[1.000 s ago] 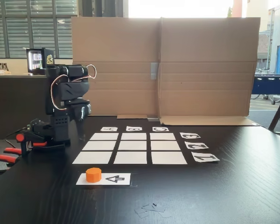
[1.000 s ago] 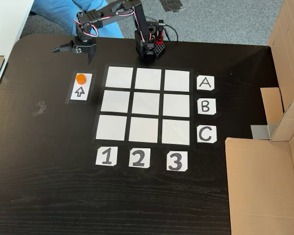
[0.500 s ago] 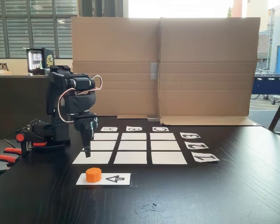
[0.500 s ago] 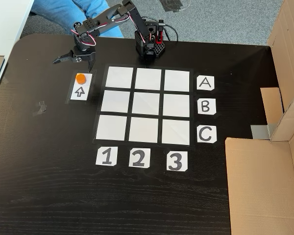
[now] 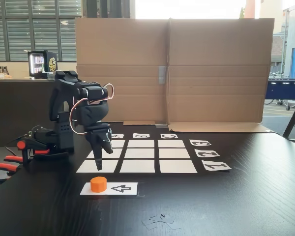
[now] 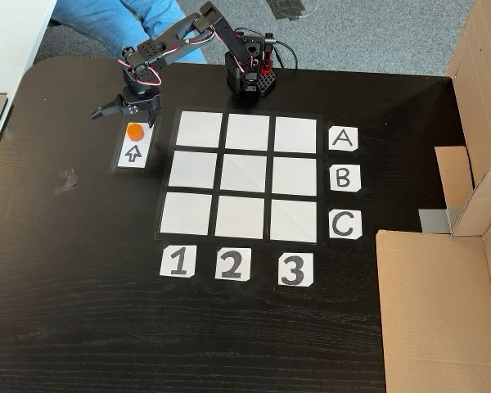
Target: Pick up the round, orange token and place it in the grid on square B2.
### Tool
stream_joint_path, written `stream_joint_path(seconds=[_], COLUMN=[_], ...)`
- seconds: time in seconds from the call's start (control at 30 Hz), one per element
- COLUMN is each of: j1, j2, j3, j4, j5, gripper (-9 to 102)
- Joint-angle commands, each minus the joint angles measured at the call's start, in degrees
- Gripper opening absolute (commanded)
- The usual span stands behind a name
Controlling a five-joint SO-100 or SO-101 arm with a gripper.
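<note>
Clamps [image 5: 5, 166] w/ orange-red handles sit at far left of the low fixed view, next to the arm base [image 5: 59, 140]. From my end the arm reaches fwd and down; claw [image 5: 99, 164] hangs nose-down above the bench [image 5: 246, 206], a bit behind the token and not touching it. In the high fixed view the claw [image 6: 119, 110] is just up-left of the token, fingers spread: one finger [image 6: 102, 111] sticks out to the left, the other points down by the strip, so I read it as open, nothing held.

Round, orange token [image 5: 98, 184] sits upright on the left end of the white arrow strip [image 5: 119, 188], arrow pointing at it. In the high view the token [image 6: 134, 130] is on the strip's top end, just left of the grid [image 6: 240, 177], apart from it.

Grid lies flat mid-bench, all nine cells bare. Square B2 [image 6: 245, 173] is the centre cell; in the low view it's [image 5: 140, 153]. Labels A B C run down the grid's right side in the high view, 1 2 3 below it.

Far right, cardboard [image 6: 438, 311] lies on the bench; in the low view a cardboard wall [image 5: 187, 69] stands behind the grid.
</note>
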Motion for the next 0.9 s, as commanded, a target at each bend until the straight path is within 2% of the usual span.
stream_joint_path(seconds=[0.0,0.47,0.87], j1=[-0.79,1.85,2.81], j2=[0.62,0.70,-1.41], j3=[-1.76,1.41,2.11], j4=[-0.53,-0.62,-1.23], j5=[-1.67,-11.16,-12.22], gripper=[78,78,78])
